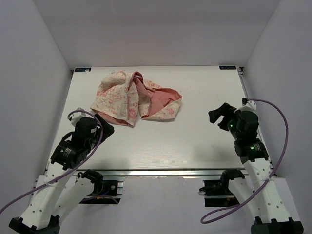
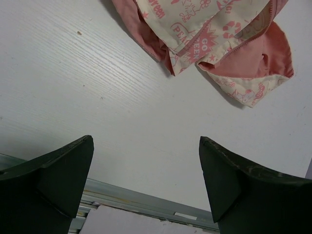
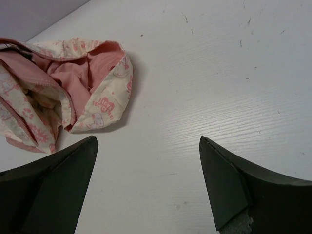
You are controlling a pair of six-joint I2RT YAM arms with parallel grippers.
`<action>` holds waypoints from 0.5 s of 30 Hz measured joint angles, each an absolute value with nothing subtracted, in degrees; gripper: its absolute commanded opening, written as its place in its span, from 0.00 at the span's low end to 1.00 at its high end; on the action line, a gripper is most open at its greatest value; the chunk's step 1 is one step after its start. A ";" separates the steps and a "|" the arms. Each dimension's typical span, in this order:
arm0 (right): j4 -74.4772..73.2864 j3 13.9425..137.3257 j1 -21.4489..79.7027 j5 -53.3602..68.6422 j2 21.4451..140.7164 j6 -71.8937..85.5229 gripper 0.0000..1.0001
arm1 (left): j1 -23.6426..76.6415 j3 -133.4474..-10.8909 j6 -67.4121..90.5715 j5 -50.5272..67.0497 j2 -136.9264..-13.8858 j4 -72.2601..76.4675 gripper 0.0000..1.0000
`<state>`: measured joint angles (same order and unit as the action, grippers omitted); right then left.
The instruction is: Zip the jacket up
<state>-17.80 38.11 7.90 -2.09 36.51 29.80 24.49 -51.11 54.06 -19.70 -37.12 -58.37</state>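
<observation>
Two grippers spread wide and holding nothing; the jacket [image 1: 134, 100] lies bunched on the far half of the table [image 1: 195, 141].

The jacket sits left of the table's middle, crumpled and unzipped, with the cream printed side up and the plain pink lining [image 1: 161, 95] turned open on its right. My left arm [image 1: 73, 146] is folded low over the near left corner, forearm angled toward the far right. My right arm [image 1: 248, 141] is raised at the right side and leans toward the centre. My left gripper [image 2: 146, 141] hovers over bare table just short of the jacket's near hem, its fingers [image 2: 63, 165] not touching the cloth. My right gripper [image 3: 148, 139] points at the jacket from well apart, above the table. The zipper [image 2: 253, 36] runs open along one cream edge.
</observation>
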 measured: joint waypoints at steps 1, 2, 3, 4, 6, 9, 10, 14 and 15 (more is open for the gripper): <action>-17.89 38.11 7.90 -1.83 36.93 29.63 0.89 | 24.49 -51.11 54.06 -19.70 -37.19 -58.24 0.98; -17.89 38.11 7.88 -1.15 37.41 29.36 0.89 | 24.49 -51.05 54.04 -19.68 -37.39 -58.00 0.98; -17.85 38.13 7.88 -0.25 38.09 29.10 0.89 | 24.49 -50.92 53.93 -19.59 -37.85 -57.52 0.98; -17.85 38.17 7.90 0.67 38.81 28.82 0.89 | 24.49 -50.61 53.80 -19.42 -38.57 -56.62 0.98; -17.87 38.59 7.90 2.76 41.54 28.14 0.89 | 24.49 -49.80 52.69 -18.68 -41.54 -54.15 0.98; -16.82 40.03 7.94 6.39 47.48 27.88 0.89 | 24.49 -49.47 50.68 -16.86 -49.71 -49.36 0.98; -15.88 40.16 8.08 7.64 49.52 27.90 0.89 | 24.49 -49.47 50.02 -16.40 -52.88 -47.68 0.98; -13.02 40.86 11.33 9.06 58.24 28.47 0.89 | 24.49 -49.60 46.63 -15.29 -65.14 -40.03 0.98; -12.53 41.58 13.02 8.67 60.77 28.58 0.89 | 24.49 -49.60 45.84 -15.20 -67.33 -38.13 0.98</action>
